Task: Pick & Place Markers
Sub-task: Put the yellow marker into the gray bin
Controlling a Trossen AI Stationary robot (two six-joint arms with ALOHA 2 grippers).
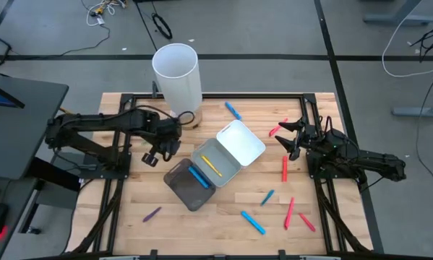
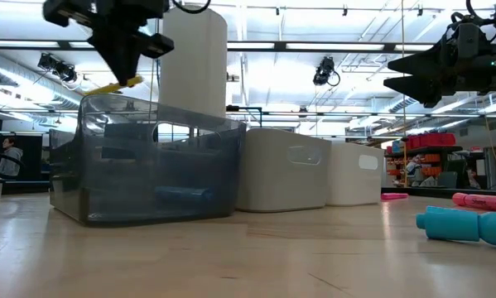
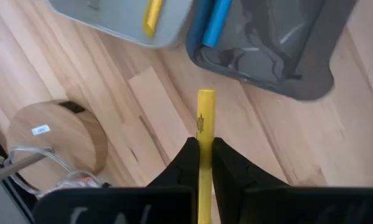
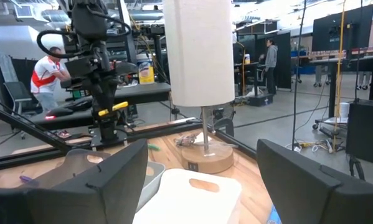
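The left gripper (image 3: pixel 204 163) hangs above the bare wood of the slatted wooden table (image 1: pixel 223 217), just beside the trays, its two dark fingers (image 3: pixel 231 167) pressed onto a thin yellow capped marker (image 3: pixel 205 121) that juts forward from between them. To do the drop well, the arm probably needs to carry the marker over the shallow grey plastic tray (image 1: pixel 212 165), where another yellow marker (image 1: pixel 212 164) already lies, line the stick up with the tray's long side, lower it inside the rim and only then let go, so it does not bounce out or land in the dark translucent tray (image 1: pixel 189 186) that holds a blue marker (image 1: pixel 199 177). The right gripper (image 1: pixel 289 137) waits with fingers spread above the table's right side, near loose red markers (image 1: pixel 284 168).
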